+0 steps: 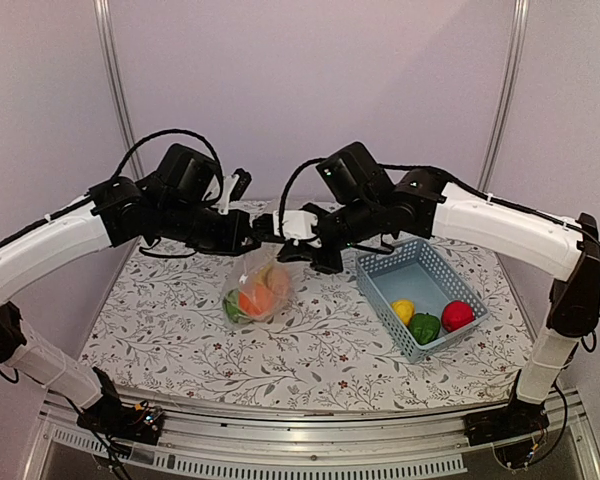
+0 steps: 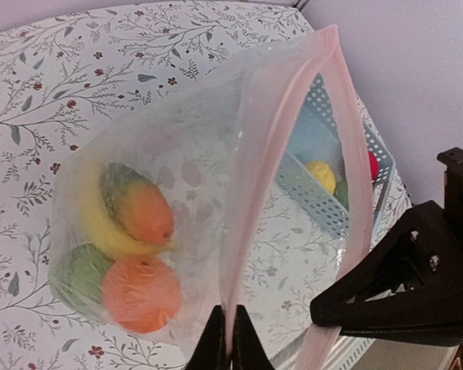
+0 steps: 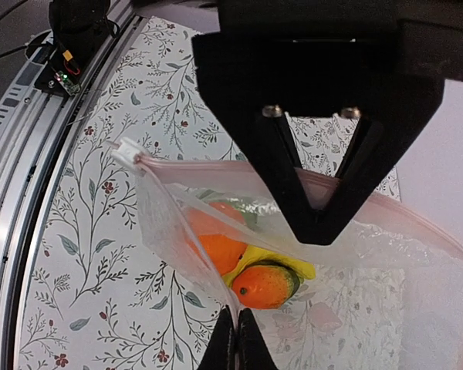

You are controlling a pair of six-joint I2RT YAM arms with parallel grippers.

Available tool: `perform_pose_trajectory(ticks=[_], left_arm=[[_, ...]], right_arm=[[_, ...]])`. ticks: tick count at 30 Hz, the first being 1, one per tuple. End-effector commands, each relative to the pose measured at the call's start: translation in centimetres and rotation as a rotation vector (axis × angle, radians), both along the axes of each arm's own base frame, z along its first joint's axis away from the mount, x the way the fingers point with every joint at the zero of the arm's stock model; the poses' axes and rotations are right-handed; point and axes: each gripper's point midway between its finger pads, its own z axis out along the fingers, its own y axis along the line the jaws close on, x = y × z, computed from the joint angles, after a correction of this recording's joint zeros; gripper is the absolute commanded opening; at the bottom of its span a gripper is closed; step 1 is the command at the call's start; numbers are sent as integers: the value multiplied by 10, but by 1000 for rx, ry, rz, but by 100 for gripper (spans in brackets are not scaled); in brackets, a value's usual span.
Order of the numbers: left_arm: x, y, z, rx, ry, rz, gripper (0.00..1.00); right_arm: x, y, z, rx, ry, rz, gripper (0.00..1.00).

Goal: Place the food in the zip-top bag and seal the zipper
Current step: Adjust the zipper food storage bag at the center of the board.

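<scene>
The clear zip-top bag (image 1: 258, 290) hangs between my two grippers, low over the table, with its mouth held open. My left gripper (image 2: 228, 343) is shut on one lip of the pale pink zipper (image 2: 270, 154). My right gripper (image 3: 238, 343) is shut on the other lip (image 3: 193, 166). In the top view they meet above the bag, left gripper (image 1: 258, 235) and right gripper (image 1: 292, 248). Inside the bag lie an orange (image 2: 141, 293), a banana (image 2: 100, 227), a green-orange piece (image 2: 143, 206) and a watermelon (image 2: 77, 274). A lemon (image 1: 403, 310), green pepper (image 1: 424, 327) and red apple (image 1: 457, 315) lie in the basket.
The light-blue slotted basket (image 1: 400, 275) stands on the flowered tablecloth to the right of the bag. A metal rail (image 1: 280, 425) runs along the table's near edge. Walls close off the back and sides.
</scene>
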Motion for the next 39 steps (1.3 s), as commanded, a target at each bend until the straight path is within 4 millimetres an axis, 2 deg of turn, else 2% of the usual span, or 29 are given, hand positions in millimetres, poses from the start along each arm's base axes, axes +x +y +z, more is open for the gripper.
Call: perform_pose_trajectory(ticks=[1,3,7,9,11,15,17,21,25,32,39], left_arm=[[-3,4,6,41,-1,23,0],[0,2,19,28,-34,30,0],[1,-12,58,-32,-129,5,0],[3,-16,64,-47,-153,-7,0],[6,-17,54,-19,-158,-12,0],[11,-22,27,49,-111,-24,0],[11,-24,19,66,-94,-29,0],[13,-23,18,76,-96,-24,0],[15,-21,24,69,-120,-11,0],[16,-19,27,49,-148,1,0],[19,-22,30,39,-173,-4,0]], right_arm=[[-14,-1,39,82,3,25,0],[-20,-2,43,90,17,43,0],[-33,-7,67,144,48,71,0],[-36,-10,76,163,51,67,6],[-34,-12,70,148,51,51,17],[-30,-13,53,107,67,25,25],[-35,-16,58,116,85,30,30],[-47,-33,85,158,80,44,38],[-43,-65,100,175,100,15,43],[3,-133,76,162,138,-187,51],[44,-205,18,112,230,-414,61]])
